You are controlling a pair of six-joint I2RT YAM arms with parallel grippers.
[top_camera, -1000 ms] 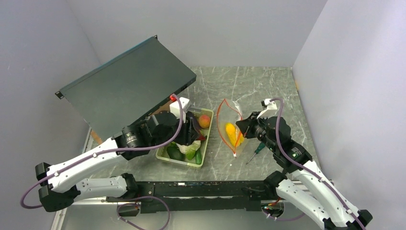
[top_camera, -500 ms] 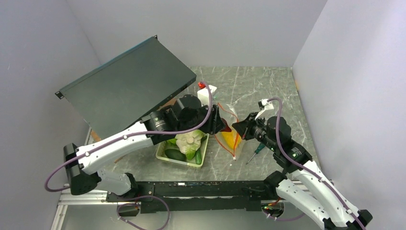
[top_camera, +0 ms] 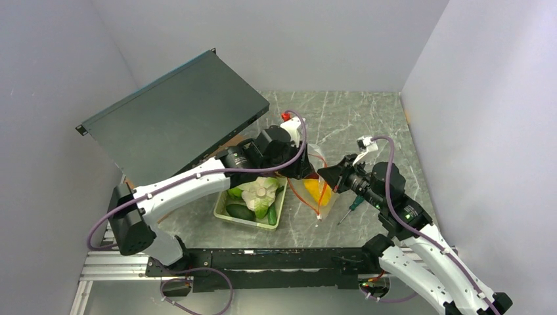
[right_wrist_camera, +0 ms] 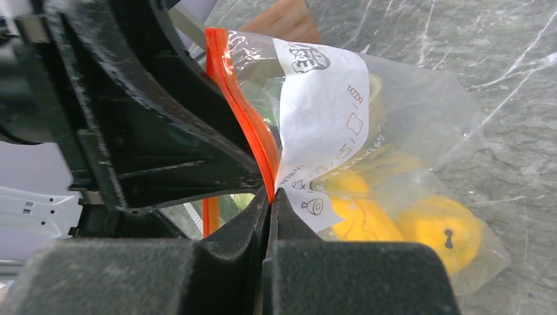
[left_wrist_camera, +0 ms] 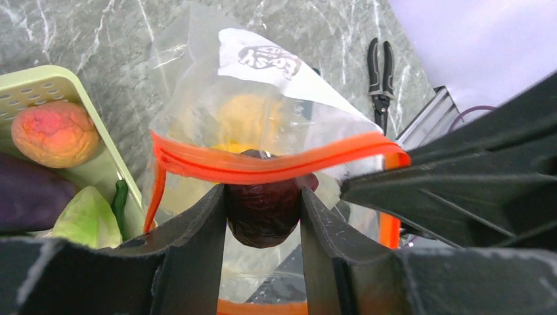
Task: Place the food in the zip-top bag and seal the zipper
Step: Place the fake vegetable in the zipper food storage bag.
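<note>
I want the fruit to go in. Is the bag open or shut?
Open. The bag gapes, its zipper parted; right fingers pinch one edge, left fingers hold a dark fruit at its mouth.

The zip-top bag (left_wrist_camera: 190, 98) is clear, shiny, crinkly plastic with a smooth orange-red plastic zipper (left_wrist_camera: 263, 168). The dark purple food (left_wrist_camera: 263, 213) looks glossy. The black fingers (left_wrist_camera: 190, 249) are dull plastic. The table (left_wrist_camera: 79, 33) looks like smooth grey stone

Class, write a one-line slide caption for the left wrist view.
Left pincer holds a dark purple toy food at the zip-top bag's orange-red zipper, with yellow pieces inside.
</note>
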